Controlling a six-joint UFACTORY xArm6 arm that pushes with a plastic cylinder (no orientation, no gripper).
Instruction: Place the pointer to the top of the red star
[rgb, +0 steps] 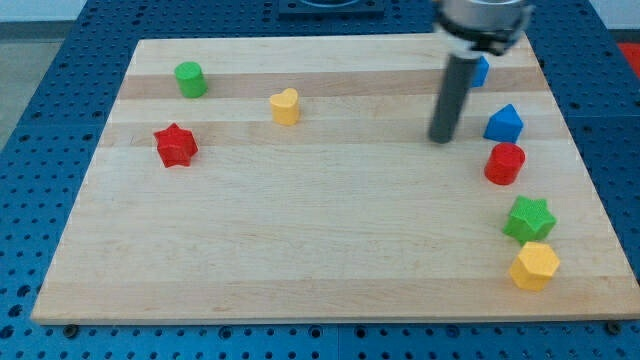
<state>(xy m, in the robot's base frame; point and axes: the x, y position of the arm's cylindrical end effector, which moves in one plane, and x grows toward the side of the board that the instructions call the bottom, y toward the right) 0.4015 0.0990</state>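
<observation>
The red star (176, 145) lies at the view's left on the wooden board (300, 240). My tip (441, 139) rests on the board at the view's upper right, far to the right of the red star. It stands just left of a blue house-shaped block (504, 123) and up-left of a red cylinder (505, 164). The tip touches no block.
A green cylinder (190, 79) sits above the red star, a yellow heart (285, 106) to its upper right. A second blue block (481, 70) is partly hidden behind the rod. A green star (529, 218) and a yellow hexagon (534, 265) lie at the lower right.
</observation>
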